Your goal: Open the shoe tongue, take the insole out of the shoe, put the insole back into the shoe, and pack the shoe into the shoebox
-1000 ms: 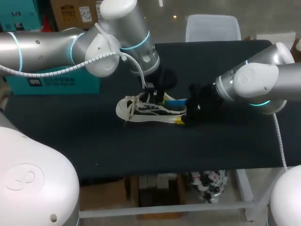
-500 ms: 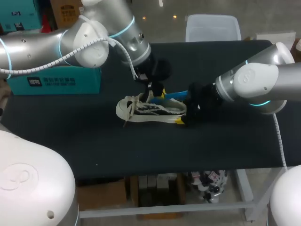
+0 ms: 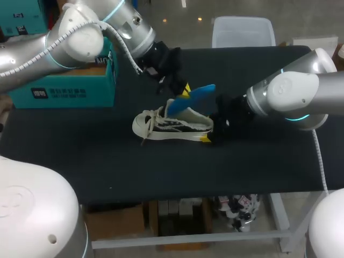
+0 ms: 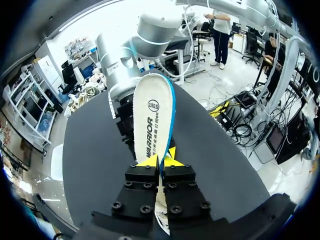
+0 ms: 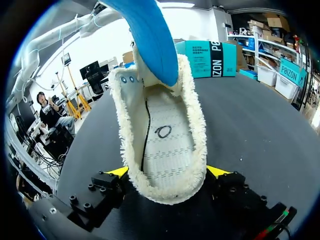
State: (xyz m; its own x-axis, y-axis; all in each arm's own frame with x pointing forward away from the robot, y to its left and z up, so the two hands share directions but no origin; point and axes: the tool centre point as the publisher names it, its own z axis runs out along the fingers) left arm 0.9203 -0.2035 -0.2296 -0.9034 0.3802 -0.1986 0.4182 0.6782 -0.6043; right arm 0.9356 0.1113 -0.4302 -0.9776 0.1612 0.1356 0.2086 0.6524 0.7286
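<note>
Mid-table (image 3: 107,161), upright on its sole: white canvas shoe (image 3: 172,124), laces loose, toe pointing toward the shoebox side, heel pointing the other way.

Clamped on the shoe's heel: right gripper (image 3: 208,137), 2 fingers spread wide, 1 yellow tip against each side of the heel. Same in right wrist view: right gripper (image 5: 167,172) around the shoe (image 5: 165,145), both yellow tips tight against the fuzzy heel rim, heel filling the gap between them. Inside the shoe, a bare pale footbed with a dark round mark.

Held up just above the shoe's opening: blue-and-white insole (image 3: 191,98), tilted, lower end over the tongue area, upper end rising toward the heel side. Cannot tell from head view whether the lower end touches the shoe. In right wrist view, blue underside of the insole (image 5: 150,40) hanging over the shoe's mouth, its tip overlapping the tongue end.

Pinched on the insole near its lower end: left gripper (image 3: 184,91), just above and behind the shoe. In left wrist view, left gripper (image 4: 160,161) almost fully closed, 2 yellow tips pressed on the thin insole (image 4: 152,117) from both sides. White printed face showing, blue rim along 1 edge, most of the insole sticking out ahead of the fingers.

Well apart from the shoe, beyond its toe and farther back: teal shoebox (image 3: 70,88), at the table's edge.
</note>
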